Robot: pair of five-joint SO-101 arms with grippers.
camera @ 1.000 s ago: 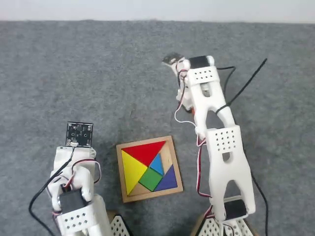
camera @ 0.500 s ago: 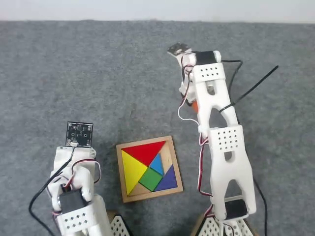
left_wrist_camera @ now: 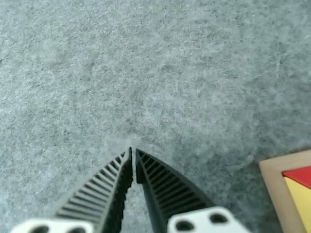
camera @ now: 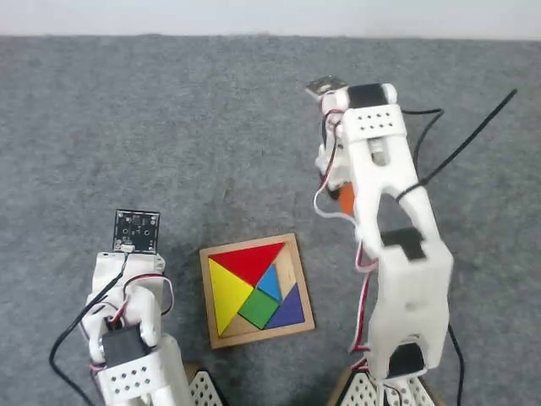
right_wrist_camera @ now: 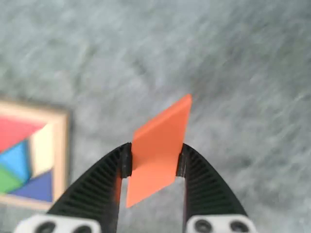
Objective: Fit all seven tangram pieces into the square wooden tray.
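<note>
Nearly at the middle of the worktop's near edge sits the square wooden tray [camera: 247, 244] [right_wrist_camera: 60, 145] [left_wrist_camera: 279, 174], turned a little askew to that edge. Five flat coloured pieces lie inside it, fitted edge to edge: a large red triangle [camera: 249, 260] along the far side, a large yellow triangle [camera: 224, 292] along the left side, a small light-blue triangle [camera: 269, 282] near the centre, a green square [camera: 259, 309] at the near side, and a dark blue-violet triangle [camera: 289, 309] in the near right corner. A strip of bare wood shows along the tray's right side, between the red triangle's tip and the blue-violet piece.

Beyond the tray's far right corner, and apart from it, a flat orange tangram piece [right_wrist_camera: 158, 148] [camera: 346, 199] is clamped between the right jaws. They press on its two long edges, so it stands between them with one pointed corner sticking out past the tips. It does not touch the surface below. The white right arm [camera: 389, 237] carrying it stretches from its base at the near edge, right of the tray, out toward the far edge.

The white left arm [camera: 127, 321] is folded up close to its base at the near edge, left of the tray. Its jaws are closed almost tip to tip with nothing between them, hanging over bare surface with one corner of the tray close by.

Grey felt-like cloth covers the worktop [camera: 127, 127] from edge to edge.
</note>
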